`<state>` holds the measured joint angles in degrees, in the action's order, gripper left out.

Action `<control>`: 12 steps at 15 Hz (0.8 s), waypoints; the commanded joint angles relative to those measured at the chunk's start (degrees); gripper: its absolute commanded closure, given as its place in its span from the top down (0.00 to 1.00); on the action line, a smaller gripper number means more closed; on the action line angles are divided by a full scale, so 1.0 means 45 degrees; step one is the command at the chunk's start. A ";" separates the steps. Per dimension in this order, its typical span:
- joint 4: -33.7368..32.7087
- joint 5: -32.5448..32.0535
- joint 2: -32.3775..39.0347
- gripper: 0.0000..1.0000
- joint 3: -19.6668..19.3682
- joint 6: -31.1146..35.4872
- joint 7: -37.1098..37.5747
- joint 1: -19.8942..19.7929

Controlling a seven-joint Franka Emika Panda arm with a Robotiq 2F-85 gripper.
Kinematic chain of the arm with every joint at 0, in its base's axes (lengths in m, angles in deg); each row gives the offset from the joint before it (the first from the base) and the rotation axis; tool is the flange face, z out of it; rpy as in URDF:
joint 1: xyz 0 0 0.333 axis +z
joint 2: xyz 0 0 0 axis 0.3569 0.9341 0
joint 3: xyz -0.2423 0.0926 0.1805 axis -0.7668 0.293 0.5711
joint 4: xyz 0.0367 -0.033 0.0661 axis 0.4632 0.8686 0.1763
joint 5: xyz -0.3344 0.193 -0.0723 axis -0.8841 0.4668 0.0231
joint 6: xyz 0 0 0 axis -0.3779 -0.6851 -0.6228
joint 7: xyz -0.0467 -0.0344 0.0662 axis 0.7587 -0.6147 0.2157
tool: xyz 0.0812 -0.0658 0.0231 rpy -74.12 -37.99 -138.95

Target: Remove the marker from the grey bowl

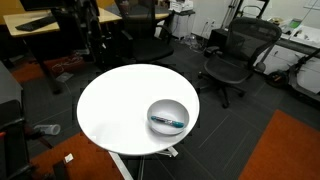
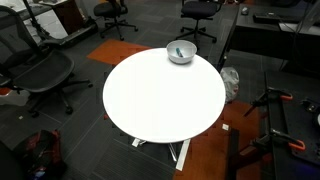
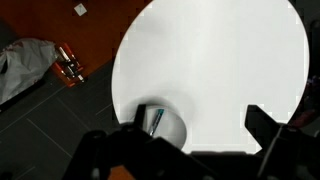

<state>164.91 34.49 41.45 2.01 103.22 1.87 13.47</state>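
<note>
- Wrist view: end effector spread wide, nothing held, above the bench.
- The marker lies in the grey bowl, left of the gap's centre, beside the left finger.
- Its long axis runs roughly near-to-far here.
- Bowl sits close to the bench rim; open room to the right.

Gripper comes into wrist view from bottom edge, jaws spread wide, gripping nothing. Two dark fingers well apart, one per side, tips pointing up-frame. Wrist itself out of shot.
</note>
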 commanded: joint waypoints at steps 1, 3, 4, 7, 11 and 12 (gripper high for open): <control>-0.0757 0.0534 0.1450 1.00 0.0140 0.1028 0.0914 -0.0278; -0.1061 0.0737 0.2187 1.00 0.0108 0.1620 0.1262 -0.0304; -0.1271 0.0773 0.2617 1.00 0.0096 0.1884 0.1444 -0.0325; -0.1900 0.0762 0.3771 1.00 0.0029 0.2583 0.2179 -0.0392; -0.2936 0.0655 0.5293 1.00 -0.0118 0.3205 0.3077 -0.0454; -0.3241 0.0710 0.5672 1.00 -0.0149 0.3222 0.3127 -0.0476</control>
<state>155.15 36.86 61.95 1.76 117.10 13.79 11.62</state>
